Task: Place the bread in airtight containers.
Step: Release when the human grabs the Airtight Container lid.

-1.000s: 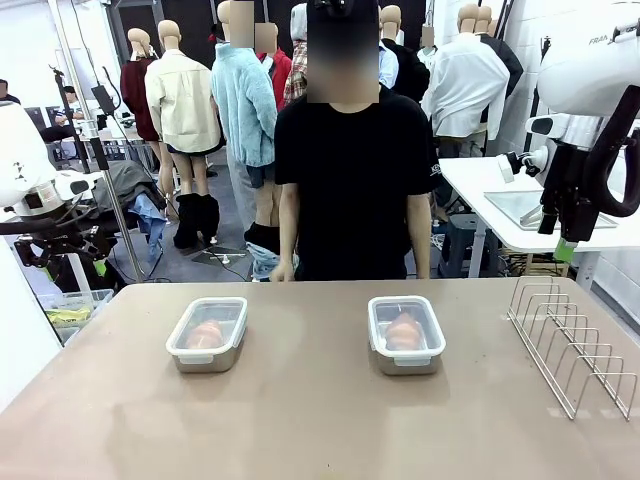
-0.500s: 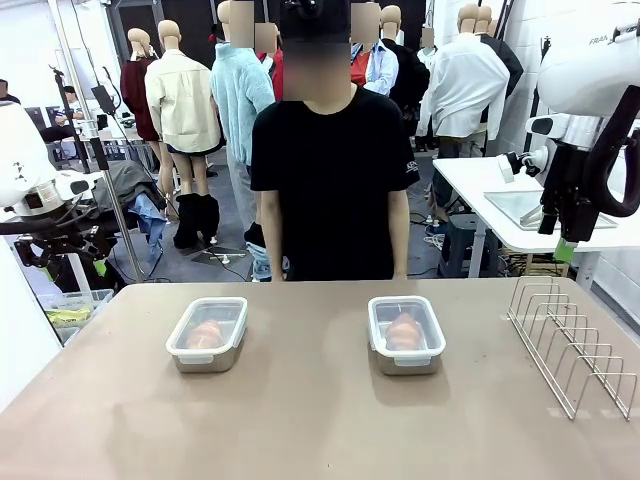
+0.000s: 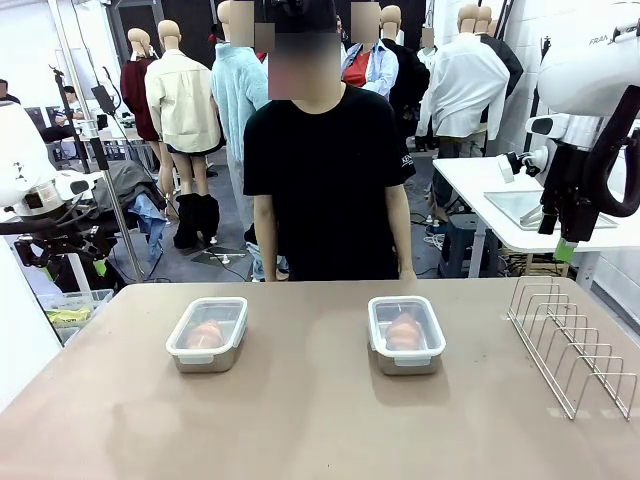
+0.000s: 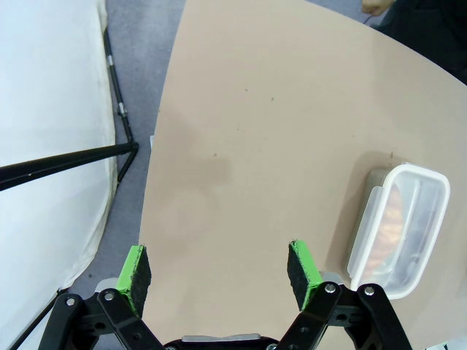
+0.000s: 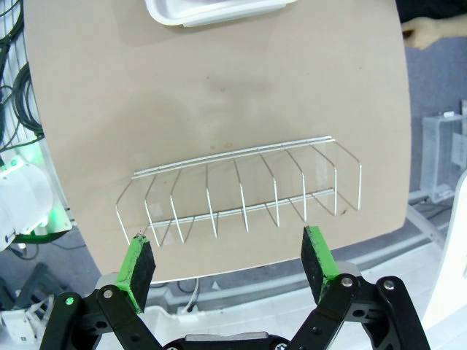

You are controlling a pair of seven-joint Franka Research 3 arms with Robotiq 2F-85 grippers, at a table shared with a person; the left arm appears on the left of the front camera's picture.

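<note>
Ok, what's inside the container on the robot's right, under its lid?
Through the clear lid of the right container one orange-brown bread roll shows, lying in the tin. The tin's bottom beneath the roll is covered, so I can't tell what else is in there.

Bright, even overhead light. Soft, short shadows beside both lidded tins (image 3: 207,334) on the counter (image 3: 320,420). Faint glare on the clear lids. Sharp focus in front. Strong wide-angle bending of the counter edge in both wrist pictures.
</note>
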